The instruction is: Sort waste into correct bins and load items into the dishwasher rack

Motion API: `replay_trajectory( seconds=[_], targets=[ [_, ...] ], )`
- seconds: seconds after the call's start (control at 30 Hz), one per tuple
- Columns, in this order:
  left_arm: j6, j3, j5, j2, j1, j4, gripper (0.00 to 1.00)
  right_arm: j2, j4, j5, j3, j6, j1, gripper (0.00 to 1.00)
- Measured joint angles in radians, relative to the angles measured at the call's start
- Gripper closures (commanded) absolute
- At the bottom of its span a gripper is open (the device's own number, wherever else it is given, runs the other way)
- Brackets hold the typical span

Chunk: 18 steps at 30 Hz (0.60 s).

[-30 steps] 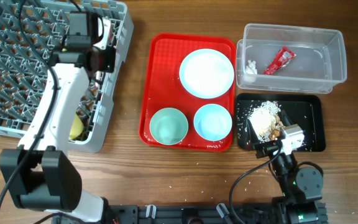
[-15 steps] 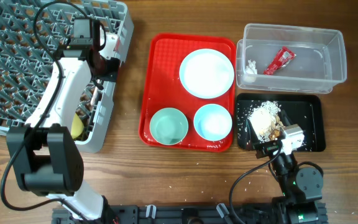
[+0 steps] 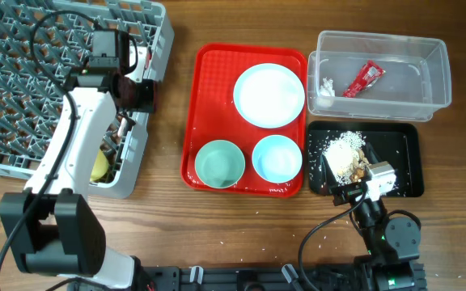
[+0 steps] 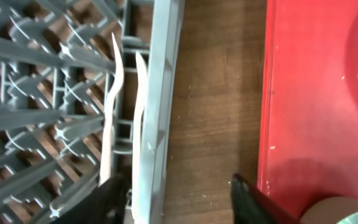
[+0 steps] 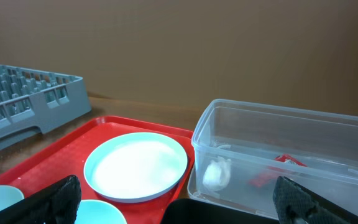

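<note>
My left gripper hangs open over the right wall of the grey dishwasher rack, one finger on each side of the wall. Nothing is between its fingers. Two slim white cutlery pieces lean just inside that wall. A yellow cup lies in the rack. The pale-blue plate, green bowl and blue bowl sit on the red tray. My right gripper is open and empty at the black tray, which holds food leftovers.
The clear tub at the back right holds the red wrapper and a white tissue scrap. A strip of bare wood separates the rack from the red tray. Crumbs dot the table near its front edge.
My left gripper's jaws have gone from shut to open at the rack's right wall, and the wrist has swung slightly. The right arm has not moved.
</note>
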Motion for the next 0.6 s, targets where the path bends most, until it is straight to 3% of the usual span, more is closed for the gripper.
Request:
replay_trajectory(
  seconds=[0.1,0.13,0.2,0.23,0.53,0.6],
  targets=[
    [-0.002,-0.004,-0.003,0.018,0.000,-0.022,0.57,0.000,0.000,0.000,0.000,0.000,0.000,0.00],
    [-0.003,-0.012,-0.002,0.034,0.000,-0.025,0.62,0.000,0.000,0.000,0.000,0.000,0.000,0.00],
    [-0.005,-0.019,-0.018,0.065,0.006,-0.019,0.88,0.000,0.000,0.000,0.000,0.000,0.000,0.00],
    [-0.004,-0.024,-0.029,0.079,0.008,-0.013,0.90,0.000,0.000,0.000,0.000,0.000,0.000,0.00],
    [-0.012,-0.024,0.054,0.103,-0.031,0.035,0.91,0.000,0.000,0.000,0.000,0.000,0.000,0.00],
    [-0.023,-0.025,0.053,0.103,-0.058,0.035,0.71,0.000,0.000,0.000,0.000,0.000,0.000,0.00]
  ],
)
